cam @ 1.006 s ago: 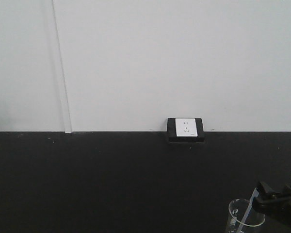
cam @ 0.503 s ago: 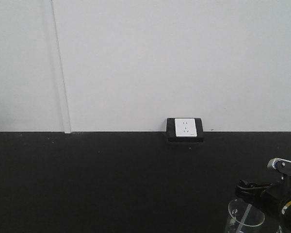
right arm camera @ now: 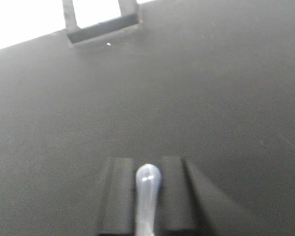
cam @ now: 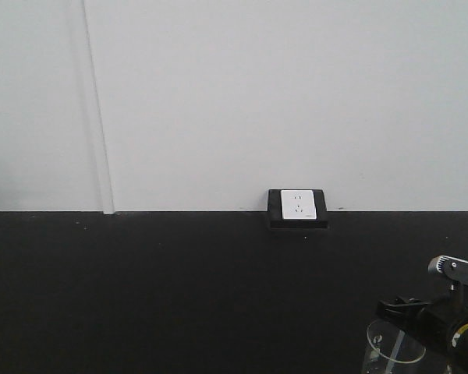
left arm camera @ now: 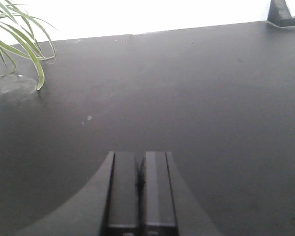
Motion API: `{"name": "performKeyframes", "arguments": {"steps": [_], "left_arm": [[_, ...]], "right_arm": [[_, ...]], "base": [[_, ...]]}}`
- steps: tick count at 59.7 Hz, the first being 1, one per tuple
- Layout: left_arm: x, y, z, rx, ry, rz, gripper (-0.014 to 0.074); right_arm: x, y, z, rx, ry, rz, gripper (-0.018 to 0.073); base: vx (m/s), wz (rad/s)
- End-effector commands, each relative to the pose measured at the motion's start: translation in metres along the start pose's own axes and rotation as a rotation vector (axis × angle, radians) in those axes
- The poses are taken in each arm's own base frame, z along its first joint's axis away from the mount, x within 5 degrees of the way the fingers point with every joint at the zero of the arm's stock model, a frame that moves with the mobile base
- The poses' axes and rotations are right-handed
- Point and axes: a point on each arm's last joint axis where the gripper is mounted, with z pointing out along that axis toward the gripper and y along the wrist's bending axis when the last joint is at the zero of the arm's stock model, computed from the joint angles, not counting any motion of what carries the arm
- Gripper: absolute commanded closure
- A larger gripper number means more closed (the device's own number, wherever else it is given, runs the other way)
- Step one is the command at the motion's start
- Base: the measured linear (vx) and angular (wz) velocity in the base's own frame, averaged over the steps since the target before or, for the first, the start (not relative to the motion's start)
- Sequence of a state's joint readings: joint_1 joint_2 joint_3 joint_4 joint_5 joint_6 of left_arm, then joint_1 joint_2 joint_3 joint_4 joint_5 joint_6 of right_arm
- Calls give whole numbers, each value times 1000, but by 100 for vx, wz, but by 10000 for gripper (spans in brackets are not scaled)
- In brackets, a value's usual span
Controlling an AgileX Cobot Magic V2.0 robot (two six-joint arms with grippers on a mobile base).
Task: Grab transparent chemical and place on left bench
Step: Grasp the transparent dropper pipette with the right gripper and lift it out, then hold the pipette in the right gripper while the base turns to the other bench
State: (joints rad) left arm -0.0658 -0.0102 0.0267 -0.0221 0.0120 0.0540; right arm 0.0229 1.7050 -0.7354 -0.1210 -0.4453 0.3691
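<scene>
In the right wrist view, the right end effector pinches the pipette – clear, colourless, with its rounded bulb end poking out between the two dark fingers at the bottom centre of the frame. Below it lies bare black desk, and the wall socket sits at the top left.

In the left wrist view, the left end effector is pressed together on nothing, low in the centre. A potted plant fills the upper left corner.

In the front view, the right end effector hangs at the lower right, just above a glass beaker. We cannot make out the pipette here, so we cannot tell whether its tip is clear of the rim. The left bench appears in none of the views.

The risks, as we judge them:
- The grip sits near the soft bulb, so a tight squeeze could push liquid out.
- The tube is slim and slick, so it may swivel or slip during the carry.
- If the tip is inside the beaker, a sideways move could catch the rim and tip the glass.

We find no brand, label or legible writing – the socket face shows only its pin holes, and any beaker markings are too faint to read.
</scene>
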Motion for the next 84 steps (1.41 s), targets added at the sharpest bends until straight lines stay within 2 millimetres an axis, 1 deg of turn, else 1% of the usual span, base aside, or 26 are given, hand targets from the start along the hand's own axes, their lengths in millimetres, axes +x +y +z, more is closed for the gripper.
{"name": "performKeyframes", "arguments": {"steps": [1,7,13,18,22,26,33,38,41,47,54,62,68,73,84], "left_arm": [[-3,0,-1,-2,-81,-9,600],[-3,0,-1,-2,-81,-9,600],[-3,0,-1,-2,-81,-9,600],[-3,0,-1,-2,-81,-9,600],[-3,0,-1,-2,-81,-9,600],[-3,0,-1,-2,-81,-9,600],[-3,0,-1,-2,-81,-9,600],[-3,0,-1,-2,-81,-9,600],[-3,0,-1,-2,-81,-9,600],[-3,0,-1,-2,-81,-9,600],[-3,0,-1,-2,-81,-9,600],[-3,0,-1,-2,-81,-9,600],[-3,0,-1,-2,-81,-9,600],[-3,0,-1,-2,-81,-9,600],[-3,0,-1,-2,-81,-9,600]], "right_arm": [[-35,12,-12,-87,-196,-56,504],[-42,18,-19,-123,-220,-117,570],[-53,26,-32,-171,-259,-200,569],[-64,32,-47,-194,-291,-202,567],[-73,37,-66,-223,-326,-217,566],[-74,43,-85,-253,-346,-263,564],[-60,54,-117,-287,-323,-308,564],[-39,61,-138,-330,-306,-336,562],[-31,63,-148,-353,-309,-346,562],[-18,64,-165,-381,-321,-358,562],[-7,58,-182,-376,-341,-358,562],[3,50,-195,-342,-334,-360,562],[10,46,-201,-333,-331,-362,562],[17,44,-203,-332,-324,-361,562],[30,40,-201,-326,-285,-360,562]], "base": [[0,0],[0,0],[0,0],[0,0],[0,0],[0,0],[0,0],[0,0],[0,0],[0,0],[0,0],[0,0],[0,0],[0,0],[0,0]]}}
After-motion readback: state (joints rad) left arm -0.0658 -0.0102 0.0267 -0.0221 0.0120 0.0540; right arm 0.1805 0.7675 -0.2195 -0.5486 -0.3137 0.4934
